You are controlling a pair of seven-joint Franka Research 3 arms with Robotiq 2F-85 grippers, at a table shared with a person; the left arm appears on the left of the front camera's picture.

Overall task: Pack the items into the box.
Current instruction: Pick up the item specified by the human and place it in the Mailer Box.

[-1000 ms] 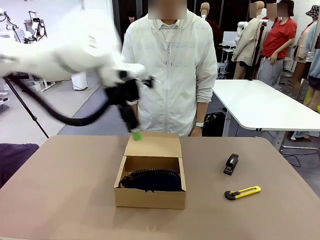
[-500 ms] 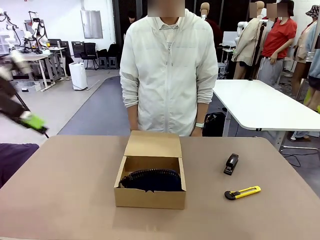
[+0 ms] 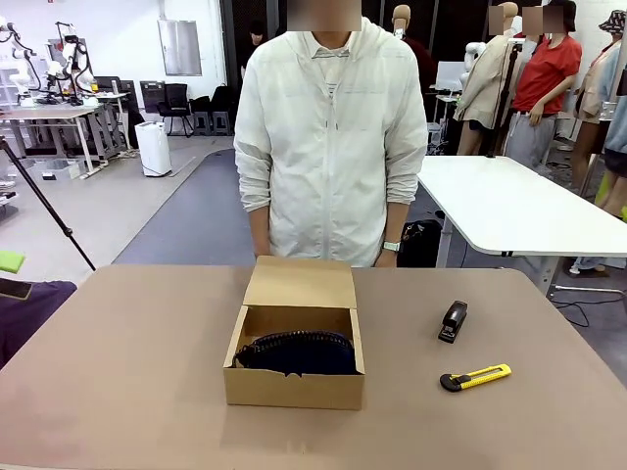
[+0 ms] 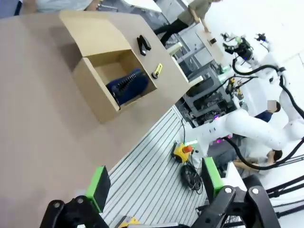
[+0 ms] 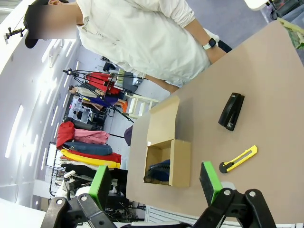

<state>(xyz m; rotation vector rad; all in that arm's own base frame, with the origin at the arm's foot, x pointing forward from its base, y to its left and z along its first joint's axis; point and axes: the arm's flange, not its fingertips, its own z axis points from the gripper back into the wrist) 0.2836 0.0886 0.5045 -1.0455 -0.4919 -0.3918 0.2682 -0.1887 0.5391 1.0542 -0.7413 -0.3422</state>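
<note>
The box (image 3: 294, 384) stands in the middle of the table with its flap lid (image 3: 300, 284) tilted up at the back. Inside it lies the dark navy bundle (image 3: 294, 351) with a ribbed black edge. The black stapler (image 3: 453, 321) rests on the table to the right of the box. My left gripper (image 4: 155, 183) hangs open and empty off the table's left, far from the box (image 4: 102, 78); one of its green pads (image 3: 9, 260) shows at the front view's left edge. My right gripper (image 5: 155, 182) is open and empty, high above the stapler (image 5: 231, 111) and box (image 5: 167, 156).
A yellow-and-black utility knife (image 3: 475, 377) lies in front of the stapler. A person (image 3: 328, 147) stands at the far edge behind the box, hands low. A dark purple thing (image 3: 29, 304) sits at the table's left edge. A white table (image 3: 509, 206) stands at the back right.
My left arm has swung from above the box's lid away to the left, almost out of the front view. The box, stapler and knife have not moved.
</note>
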